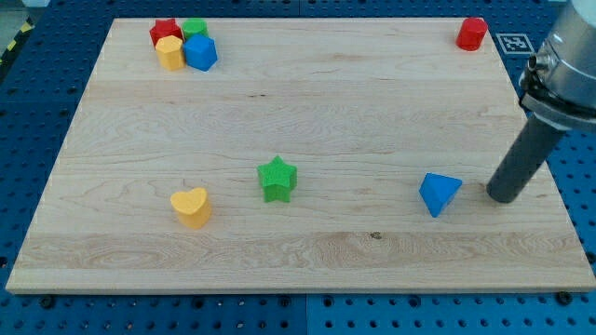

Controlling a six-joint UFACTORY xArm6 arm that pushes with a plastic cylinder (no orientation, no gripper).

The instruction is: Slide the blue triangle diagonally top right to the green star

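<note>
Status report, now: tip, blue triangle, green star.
My tip just right of blue triangle, not touching. Green star far to the view's left. Nothing between them.

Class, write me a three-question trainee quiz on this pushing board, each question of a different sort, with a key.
1. True or false: my tip touches the blue triangle.
2. Which block lies nearest the green star? A) yellow heart B) red cylinder C) blue triangle
3. Fill in: my tip stands to the view's ____ of the blue triangle.

Key: 1 false, a gap shows between them; 2 A; 3 right.
</note>
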